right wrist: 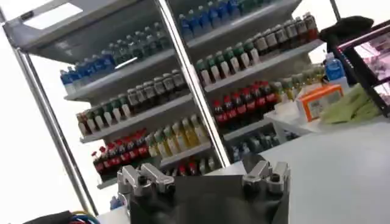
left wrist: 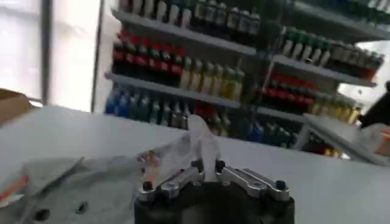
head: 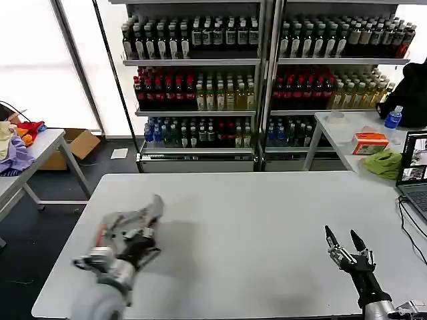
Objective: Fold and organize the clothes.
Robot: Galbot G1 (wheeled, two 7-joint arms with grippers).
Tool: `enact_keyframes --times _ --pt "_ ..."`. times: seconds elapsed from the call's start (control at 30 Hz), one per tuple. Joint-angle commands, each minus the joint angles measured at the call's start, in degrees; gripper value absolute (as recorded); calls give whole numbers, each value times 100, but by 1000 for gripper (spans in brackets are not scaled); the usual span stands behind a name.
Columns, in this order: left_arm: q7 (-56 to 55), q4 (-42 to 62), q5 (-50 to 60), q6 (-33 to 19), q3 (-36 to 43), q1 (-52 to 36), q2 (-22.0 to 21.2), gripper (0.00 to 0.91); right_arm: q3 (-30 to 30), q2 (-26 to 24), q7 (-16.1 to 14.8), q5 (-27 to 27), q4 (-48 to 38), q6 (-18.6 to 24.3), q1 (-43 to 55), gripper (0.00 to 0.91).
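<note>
One grey shirt (head: pixel 137 217) is bunched up at the near left corner of the white table (head: pixel 247 227), lifted off the surface. My left gripper (head: pixel 139 241) is shut on it. In the left wrist view a fold of the grey shirt (left wrist: pixel 203 141) rises between the closed fingers, and the rest of the cloth hangs beside them with a small coloured print (left wrist: pixel 148 160) and a red edge (left wrist: pixel 15 185). My right gripper (head: pixel 343 241) hovers over the near right of the table, open and holding nothing. The right wrist view shows the right gripper (right wrist: pixel 206 175) with its jaws spread wide.
Drink shelves (head: pixel 260 73) stand behind the table. A side table on the left holds lilac, yellow and orange cloths (head: pixel 15 148), with a cardboard box (head: pixel 81 141) behind it. On the right are an orange box (head: pixel 369 142), a green cloth (head: pixel 383 163), a bottle (head: pixel 393 119) and a laptop (head: pixel 415 175).
</note>
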Motion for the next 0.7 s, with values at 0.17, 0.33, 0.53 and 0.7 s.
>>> enact_keyframes --times 0.17,0.33,0.53,0.7 --pt "-684 1215 -38 342 3305 -1938 -2066 907 -726 -217 346 -490 6 -944 172 907" --pt "-547 644 -490 216 2621 -1870 -1568 907 -1248 -489 430 -364 -37 -1331 555 907" --pt "-75 97 -407 99 1151 -1536 -821 907 -1941 -560 810 -36 -205 -1829 1306 907" --pt "978 0 354 -59 -278 -925 87 907 -2963 -624 1032 -18 -397 -2043 1960 907"
